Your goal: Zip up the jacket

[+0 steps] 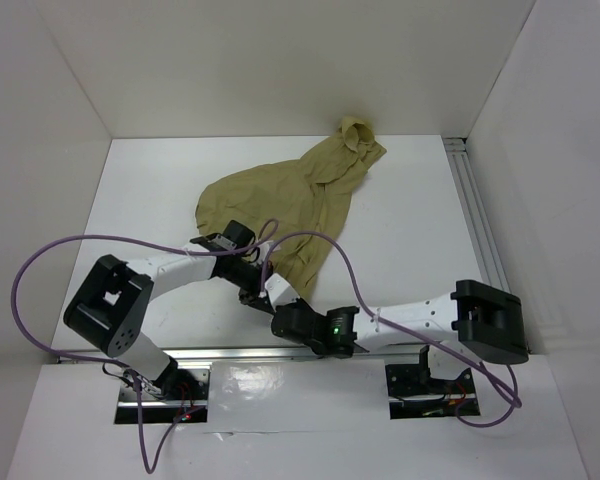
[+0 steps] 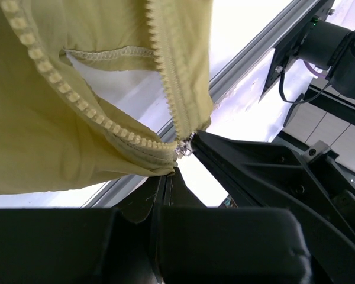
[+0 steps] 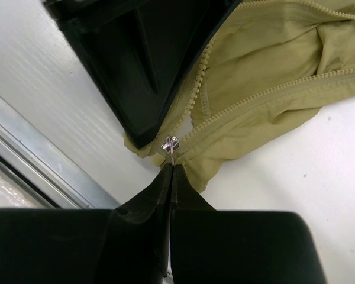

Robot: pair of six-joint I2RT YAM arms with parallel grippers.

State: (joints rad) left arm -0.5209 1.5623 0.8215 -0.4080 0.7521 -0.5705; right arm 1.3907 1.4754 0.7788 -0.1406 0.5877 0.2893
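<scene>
The olive-tan jacket [image 1: 290, 200] lies crumpled mid-table, hood end far right, lower end nearest the arms. Its zipper is open: two tooth rows [image 2: 65, 89] diverge from the silver slider [image 2: 186, 146] at the bottom. My left gripper [image 1: 252, 292] is shut on the jacket's bottom hem [image 2: 160, 165] just beside the slider, its tips [image 2: 167, 173] against the fabric. My right gripper [image 1: 278, 302] meets it from the right. In the right wrist view it [image 3: 170, 167] is shut on the thin silver zipper pull [image 3: 170, 148], with the jacket [image 3: 272, 77] beyond.
An aluminium rail [image 1: 240, 352] runs along the table's near edge, close under both grippers [image 3: 35, 160]. Another rail [image 1: 475, 210] runs along the right wall. White walls enclose the table. Purple cables [image 1: 40, 270] loop over the arms.
</scene>
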